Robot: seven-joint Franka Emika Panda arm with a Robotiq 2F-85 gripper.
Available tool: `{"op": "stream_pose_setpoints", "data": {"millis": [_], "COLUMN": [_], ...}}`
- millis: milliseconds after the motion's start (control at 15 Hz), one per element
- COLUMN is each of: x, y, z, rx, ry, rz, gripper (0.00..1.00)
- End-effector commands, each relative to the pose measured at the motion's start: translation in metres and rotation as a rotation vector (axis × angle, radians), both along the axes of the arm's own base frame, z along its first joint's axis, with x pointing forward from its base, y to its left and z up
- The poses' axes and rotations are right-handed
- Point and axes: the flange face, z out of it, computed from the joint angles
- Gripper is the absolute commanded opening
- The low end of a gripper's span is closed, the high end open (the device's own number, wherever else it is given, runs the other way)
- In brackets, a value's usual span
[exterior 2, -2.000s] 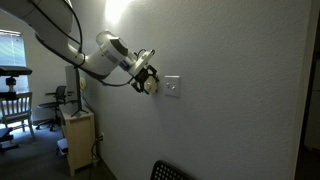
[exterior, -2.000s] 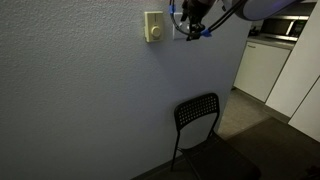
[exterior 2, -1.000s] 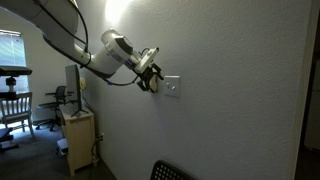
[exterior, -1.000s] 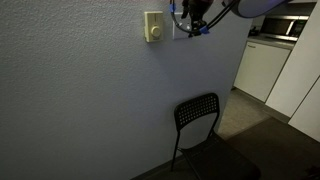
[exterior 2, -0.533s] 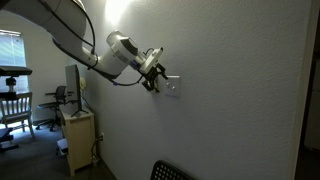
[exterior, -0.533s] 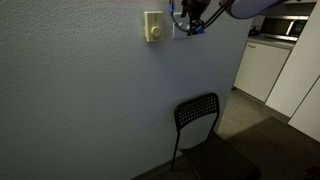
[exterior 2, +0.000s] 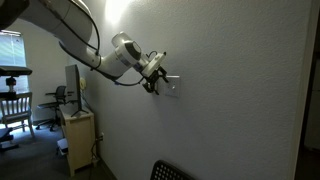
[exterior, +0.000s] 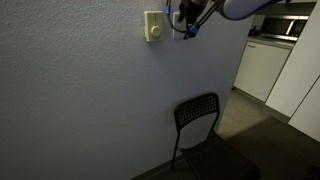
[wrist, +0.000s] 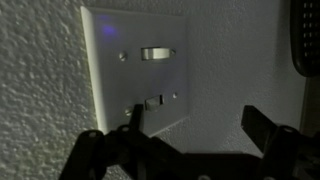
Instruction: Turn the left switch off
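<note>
A square white wall plate (wrist: 140,70) is left of centre in the wrist view, and part of it shows past the gripper in an exterior view (exterior 2: 173,86). It carries two small rockers, one upper (wrist: 153,53) and one lower (wrist: 153,101); I cannot tell which is the left switch. My gripper (wrist: 198,125) is open, with one fingertip right beside the lower rocker and the other over bare wall. In both exterior views the gripper (exterior: 186,22) (exterior 2: 155,80) is at the wall, covering part of the plate.
A narrower cream-yellow plate with a round knob (exterior: 153,26) sits beside the gripper. A black chair (exterior: 197,112) stands against the wall below. White cabinets (exterior: 262,65) stand past the wall's corner. A small cabinet (exterior 2: 78,135) stands under the arm.
The gripper has moved along and in toward the wall. The arm has stretched further. Nothing else has moved.
</note>
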Motion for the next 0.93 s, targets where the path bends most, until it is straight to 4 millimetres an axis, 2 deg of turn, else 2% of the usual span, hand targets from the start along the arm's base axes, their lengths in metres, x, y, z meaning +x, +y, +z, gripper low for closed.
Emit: {"op": "stream_pose_setpoints", "data": {"millis": [0,867], "x": [0.013,0.019], "y": [-0.005,-0.017], "z": [-0.003,-0.031], "rx": [0.009,0.001], "ry": [0.009,0.073], "rz": [0.022,-0.02], "gripper": [1.0,1.0]}}
